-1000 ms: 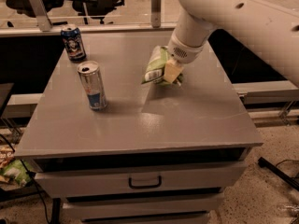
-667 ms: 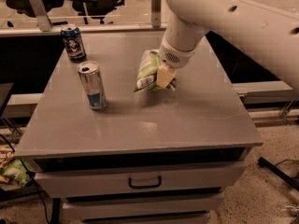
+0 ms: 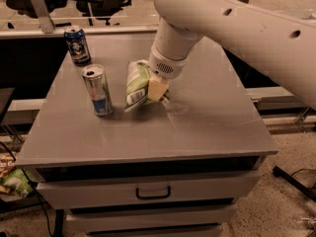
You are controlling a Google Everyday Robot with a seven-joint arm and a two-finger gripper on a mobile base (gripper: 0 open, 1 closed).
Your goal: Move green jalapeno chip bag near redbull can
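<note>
The gripper [image 3: 152, 90], its far finger hidden behind the chip bag [image 3: 134, 83] it clamps, is near the silver can [image 3: 97, 90].

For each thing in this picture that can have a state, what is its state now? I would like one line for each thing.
claw, shut on the green jalapeno chip bag, over the middle of the table
green jalapeno chip bag, held, tilted, right of the redbull can, not touching it
redbull can, upright on the table
dark blue can, upright, back left corner
top drawer, closed
</note>
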